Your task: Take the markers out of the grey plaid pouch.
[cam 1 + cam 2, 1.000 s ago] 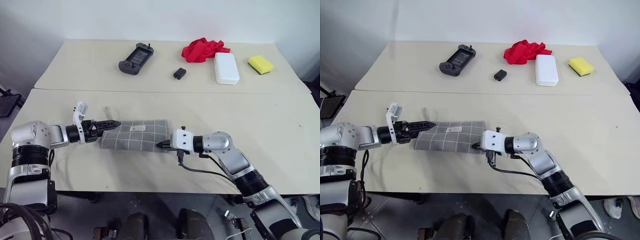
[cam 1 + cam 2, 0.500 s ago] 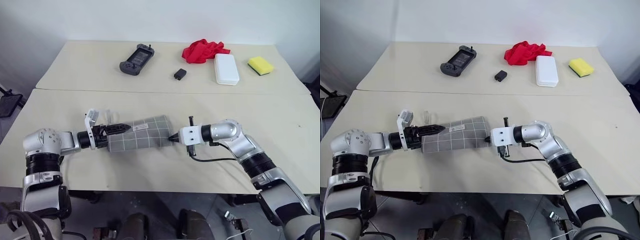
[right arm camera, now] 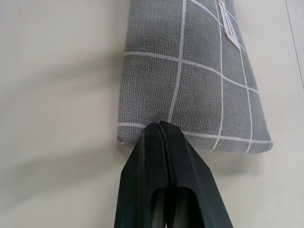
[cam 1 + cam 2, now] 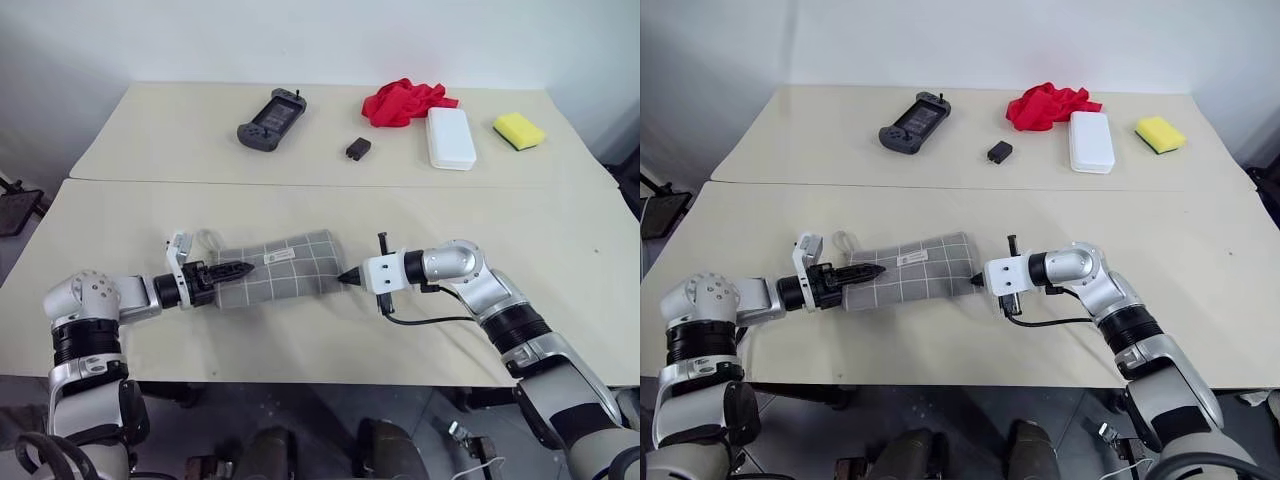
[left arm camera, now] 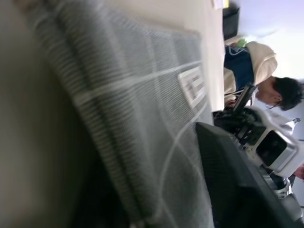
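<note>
Grey plaid pouch (image 4: 283, 268): one, flat rectangular fabric case, mid-grey weave crossed by thin white grid lines. Small white label (image 4: 280, 257) sewn on the upper face, nearer the robot's left end. Pale loop strap (image 4: 207, 240) at the far corner of that same end. Lies lengthwise across the near table, its right end angled slightly toward the far side. Body looks softly rounded rather than pressed flat. The right end shows a plain closed edge with squared corners. The left end is covered, so whether it is open cannot be told.

Markers: none to be seen outside the pouch; contents hidden by the fabric.
</note>
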Controlling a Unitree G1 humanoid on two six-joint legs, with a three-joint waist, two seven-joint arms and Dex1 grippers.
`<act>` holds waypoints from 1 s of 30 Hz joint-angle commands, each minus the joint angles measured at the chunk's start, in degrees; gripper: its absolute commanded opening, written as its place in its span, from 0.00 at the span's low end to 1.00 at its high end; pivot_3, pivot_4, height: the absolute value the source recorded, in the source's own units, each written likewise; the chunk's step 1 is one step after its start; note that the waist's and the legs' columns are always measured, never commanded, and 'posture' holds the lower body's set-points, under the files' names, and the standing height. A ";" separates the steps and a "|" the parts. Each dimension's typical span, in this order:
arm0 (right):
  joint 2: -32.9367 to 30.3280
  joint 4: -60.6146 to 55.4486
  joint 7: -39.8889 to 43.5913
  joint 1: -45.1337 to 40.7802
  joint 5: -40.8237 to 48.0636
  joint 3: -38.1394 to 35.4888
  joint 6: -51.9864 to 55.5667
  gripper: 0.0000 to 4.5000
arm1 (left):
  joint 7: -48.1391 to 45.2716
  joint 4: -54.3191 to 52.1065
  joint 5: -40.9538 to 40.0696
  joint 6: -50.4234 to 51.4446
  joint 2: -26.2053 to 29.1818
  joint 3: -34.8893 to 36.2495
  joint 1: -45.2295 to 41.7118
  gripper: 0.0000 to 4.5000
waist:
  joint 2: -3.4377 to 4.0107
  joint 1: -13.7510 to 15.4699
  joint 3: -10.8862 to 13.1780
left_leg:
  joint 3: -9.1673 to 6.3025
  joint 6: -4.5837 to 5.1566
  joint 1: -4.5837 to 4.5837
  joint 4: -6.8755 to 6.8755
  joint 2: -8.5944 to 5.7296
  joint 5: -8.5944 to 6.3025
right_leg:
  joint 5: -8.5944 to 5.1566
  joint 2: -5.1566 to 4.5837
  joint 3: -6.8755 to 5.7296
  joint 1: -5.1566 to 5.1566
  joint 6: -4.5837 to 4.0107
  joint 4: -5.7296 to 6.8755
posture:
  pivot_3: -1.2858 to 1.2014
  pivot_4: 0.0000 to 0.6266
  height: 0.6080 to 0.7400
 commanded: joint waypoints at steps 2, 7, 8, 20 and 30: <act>-1.23 0.55 1.02 1.61 -1.15 0.15 0.43 0.00 | 0.77 0.50 0.21 1.52 0.25 0.14 1.43 0.08 | 0.10 0.02 -0.06 | 0.00 0.00 0.03 0.01 0.01 0.00 | 0.00 -0.01 0.01 0.03 0.00 0.00 | 0.52 0.24 1.00; 0.81 -5.79 3.25 5.19 11.45 -6.66 11.02 0.13 | -4.43 -8.82 -3.31 -2.33 0.56 -0.84 3.61 0.00 | 0.08 -0.12 -0.04 | -0.01 -0.02 0.13 -0.01 0.11 -0.01 | 0.00 0.00 -0.01 0.14 0.00 -0.03 | 0.52 0.24 1.00; -0.49 -8.58 5.90 6.35 13.94 -7.53 13.62 0.19 | -6.04 -11.44 -3.94 -3.56 1.19 -1.81 3.98 0.00 | 0.08 -0.04 -0.04 | -0.03 -0.03 0.04 0.01 0.13 -0.01 | 0.00 0.01 -0.03 0.09 0.00 -0.03 | 0.52 0.24 1.00; -21.08 -16.50 16.17 10.19 40.60 -28.33 56.69 0.99 | -14.65 -21.23 22.35 -79.86 -10.11 -19.47 5.25 0.00 | 0.04 1.61 0.11 | 0.19 0.13 -0.50 0.28 -0.05 -0.10 | 0.16 -0.04 -0.06 -0.21 0.09 -0.34 | 0.52 0.24 1.00; -15.64 -15.16 8.36 -11.87 47.82 -24.56 89.15 0.99 | 1.14 3.36 52.94 -125.62 -12.78 -36.01 0.37 0.00 | 0.05 1.36 0.11 | 0.64 0.31 -0.53 0.30 0.15 -0.22 | 0.28 -0.09 -0.08 -0.41 -0.02 -0.37 | 0.52 0.24 1.00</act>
